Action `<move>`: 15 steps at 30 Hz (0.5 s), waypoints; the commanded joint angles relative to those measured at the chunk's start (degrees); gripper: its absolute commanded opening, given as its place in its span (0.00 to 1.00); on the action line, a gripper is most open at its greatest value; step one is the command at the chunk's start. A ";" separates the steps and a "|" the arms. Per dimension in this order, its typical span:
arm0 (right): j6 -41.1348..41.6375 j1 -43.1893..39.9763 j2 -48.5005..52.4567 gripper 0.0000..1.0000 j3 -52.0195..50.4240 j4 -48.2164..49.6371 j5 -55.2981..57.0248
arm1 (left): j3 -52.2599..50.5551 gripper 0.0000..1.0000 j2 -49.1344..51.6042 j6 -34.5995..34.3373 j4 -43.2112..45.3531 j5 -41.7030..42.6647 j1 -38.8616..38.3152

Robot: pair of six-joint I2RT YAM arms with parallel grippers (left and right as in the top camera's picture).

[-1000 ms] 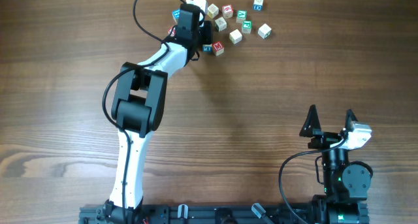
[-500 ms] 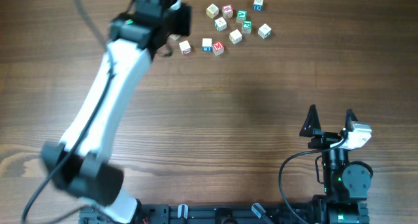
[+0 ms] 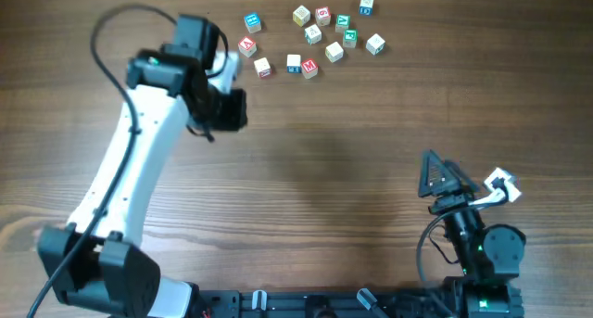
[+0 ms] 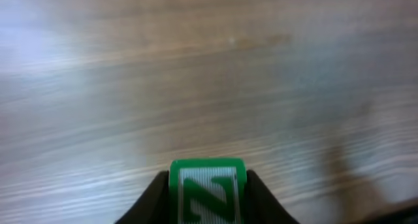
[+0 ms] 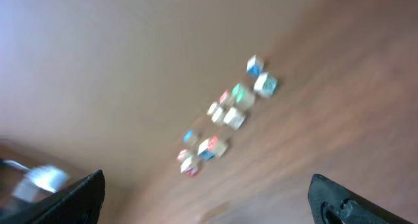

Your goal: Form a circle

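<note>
Green-lettered wooden cube (image 4: 207,192) is clamped between the left gripper's (image 3: 225,111) fingers over the brown wood surface (image 3: 352,151); right gripper's (image 3: 445,176) fingers are spread wide, empty.

The desk (image 3: 371,151) was brown wood, its grain running side to side in lighter and darker streaks. A black rail (image 3: 306,304) lay along its near edge. In both wrist views its surface looked blurred.

In the left wrist view the bottom edge cuts off the green block (image 4: 207,191), and the tabletop (image 4: 196,67) is blurred. In the right wrist view the blocks (image 5: 225,116) are smeared and their letters are unreadable. From overhead the left hand (image 3: 222,109) hides the green block.
</note>
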 commanded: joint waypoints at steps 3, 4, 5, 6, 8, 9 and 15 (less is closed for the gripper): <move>24.59 0.24 4.96 1.00 -0.07 0.61 -6.38 | -20.96 0.09 0.44 -1.36 21.05 3.02 0.11; 20.17 0.24 5.90 0.99 -0.07 0.87 -8.20 | -25.51 0.10 0.55 -4.20 27.04 1.09 0.13; 15.80 0.24 6.34 0.98 -0.07 1.60 -10.60 | -27.43 0.10 0.55 -6.60 29.59 -1.51 0.13; 9.31 0.24 6.86 0.94 -0.07 2.60 -14.08 | -28.98 0.11 0.55 -9.44 31.67 -4.85 0.13; 4.94 0.24 8.31 0.87 -0.04 2.16 -19.17 | -31.39 0.16 0.57 -16.26 35.04 -13.88 0.13; 4.74 0.24 9.64 0.85 -0.04 2.01 -20.52 | -31.93 0.21 0.57 -18.45 36.37 -17.81 0.13; -6.36 0.24 26.73 0.80 9.38 0.63 -21.81 | -32.11 0.52 0.63 -22.53 42.47 -21.18 0.13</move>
